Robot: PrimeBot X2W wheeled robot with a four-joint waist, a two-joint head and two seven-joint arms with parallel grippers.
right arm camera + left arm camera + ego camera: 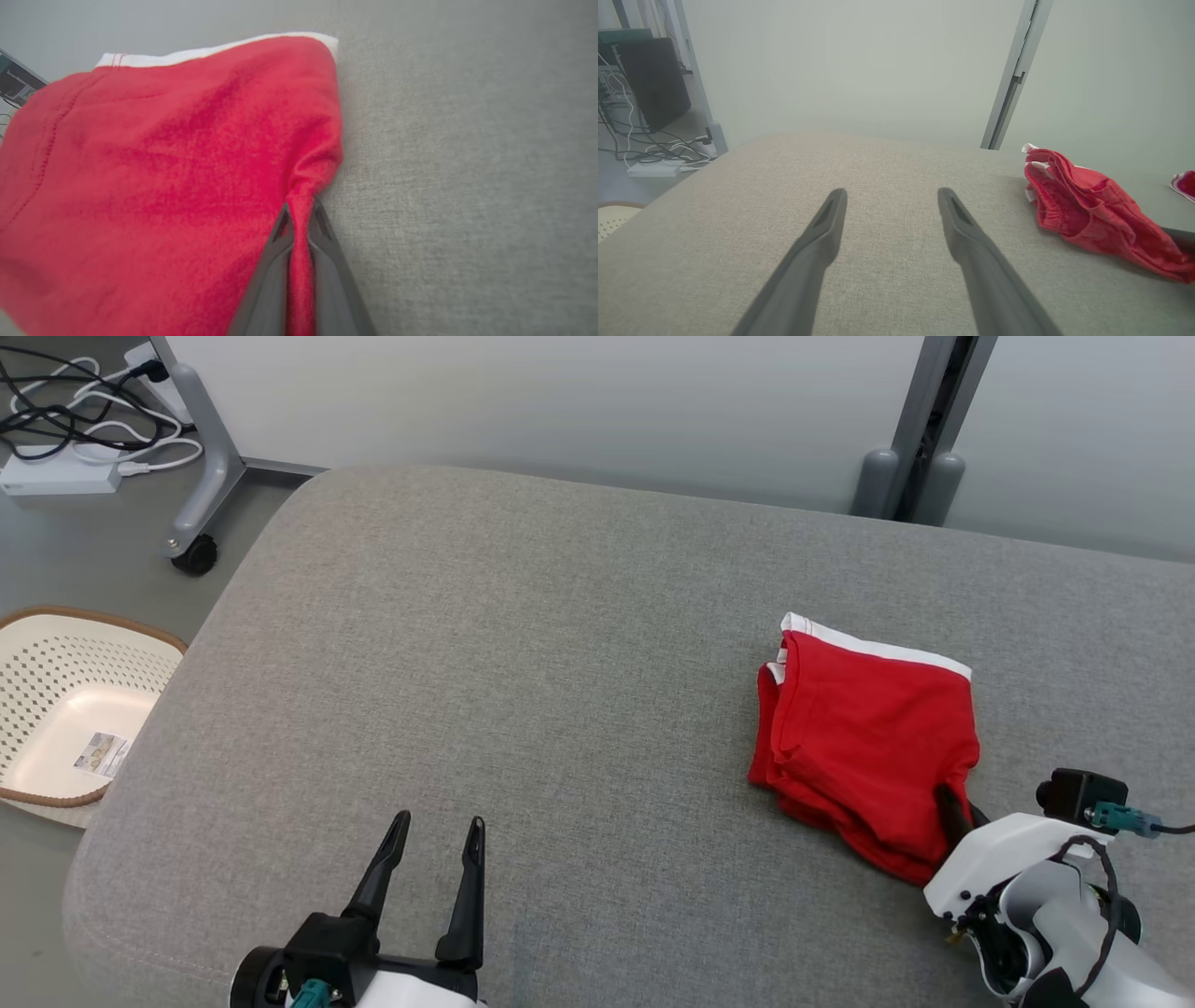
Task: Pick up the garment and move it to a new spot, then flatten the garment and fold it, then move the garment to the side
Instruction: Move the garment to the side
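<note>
The red shorts (868, 737) with a white waistband lie folded on the right side of a grey padded surface (560, 663), possibly a mattress. The right claw (299, 214) is clenched on their near edge, a pinch of red cloth bunched between its fingers. The left claw (440, 821) is released, fingers spread over bare fabric well apart from the shorts. A white perforated basket (56, 672) sits on the floor at left.
</note>
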